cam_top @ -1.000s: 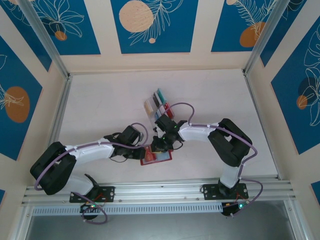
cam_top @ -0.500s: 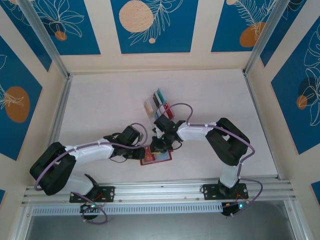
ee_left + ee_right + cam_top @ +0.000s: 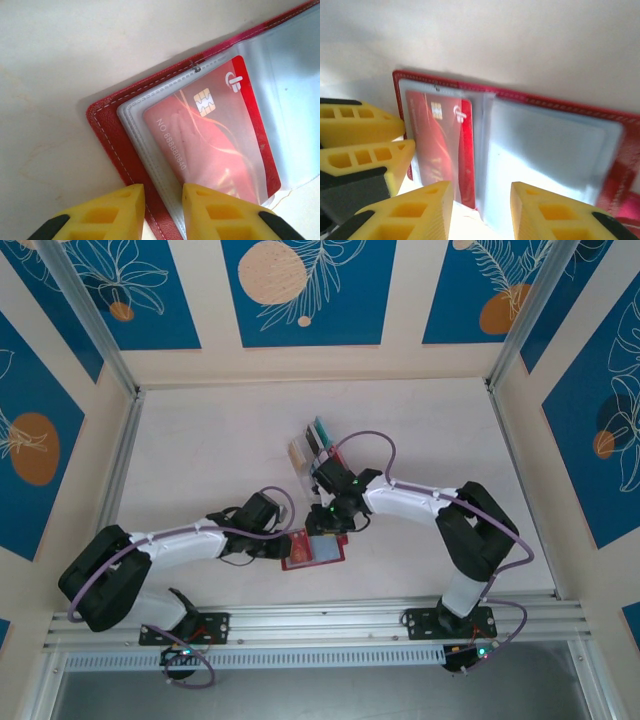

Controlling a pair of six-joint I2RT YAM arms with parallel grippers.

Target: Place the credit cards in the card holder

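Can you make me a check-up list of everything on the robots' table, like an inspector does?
Surface: pale table, no spills seen.
Job's things: wallet lies open, red card inside its clear sleeve; more cards stand in the rack behind.
Clutter: nothing seen.
End effectors: left end effector is part open at the wallet's edge; right end effector is open above the wallet.
Cables: purple cables run along both arms.
Surroundings: blue-and-cream walls, metal rail at the near edge.
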